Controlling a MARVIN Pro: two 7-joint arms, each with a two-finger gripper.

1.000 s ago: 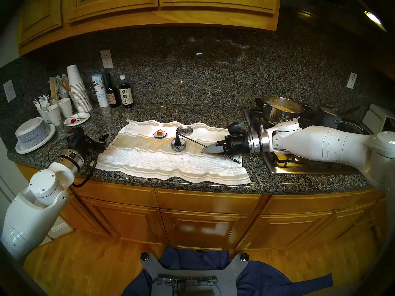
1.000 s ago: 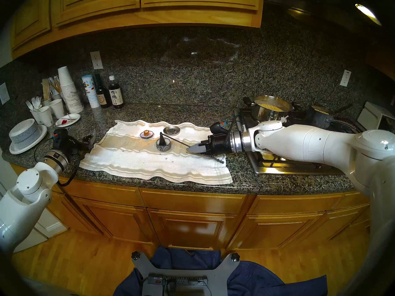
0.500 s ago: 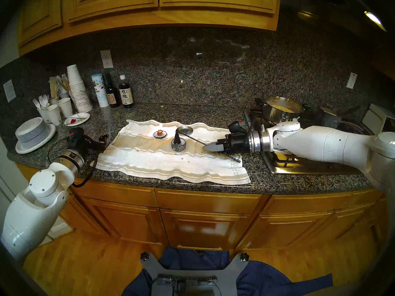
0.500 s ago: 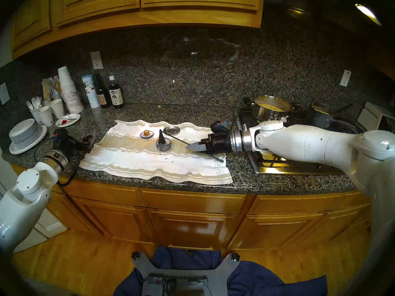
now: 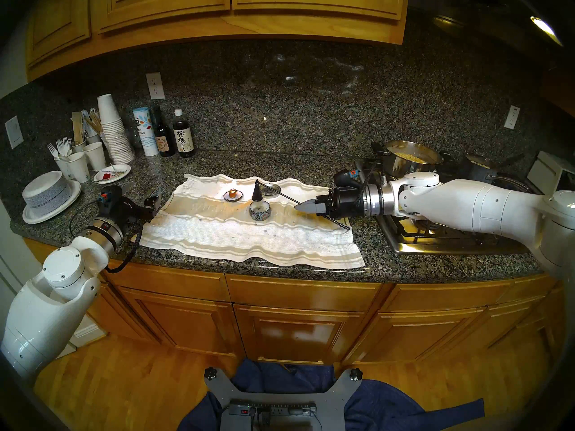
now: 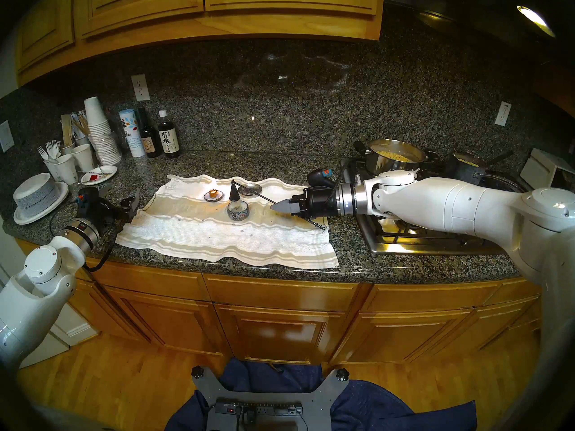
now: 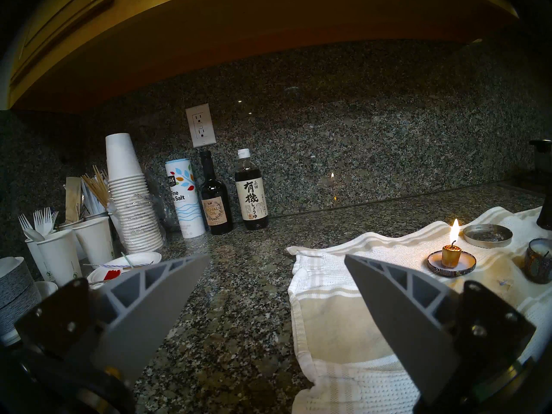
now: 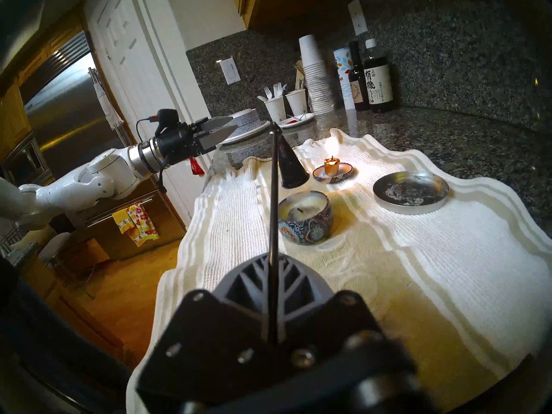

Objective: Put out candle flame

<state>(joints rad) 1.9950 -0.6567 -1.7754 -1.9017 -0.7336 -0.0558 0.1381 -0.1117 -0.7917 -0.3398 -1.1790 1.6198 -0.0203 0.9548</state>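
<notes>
The right gripper [image 5: 301,208] is clamping its jaws on the thin black handle of a candle snuffer [image 5: 256,193], holding it out over the white striped towel [image 5: 249,237] spread on the granite counter [image 5: 404,265]. The snuffer's black cone is hanging mouth-down in the air just above the far rim of the patterned candle tin [image 5: 259,212]; in the right wrist view a clear gap is showing between the cone [image 8: 288,165] and the tin [image 8: 305,222], whose wick is showing no flame. Just beyond the tin, toward the robot's left, a small gold candle [image 7: 451,255] is burning with a tall flame on a little patterned dish [image 7: 433,262]. A round metal lid [image 8: 410,190] is lying flat on the towel behind the tin, apart from it.

The left gripper [image 7: 276,285] is hanging level at the towel's left edge, its grey fingers [image 7: 155,300] standing well apart and gripping nothing. Stacked paper cups [image 5: 113,131], a salt canister [image 5: 144,131] and two dark bottles are standing against the backsplash; a steel pot [image 5: 410,161] is sitting on the stove at the right.
</notes>
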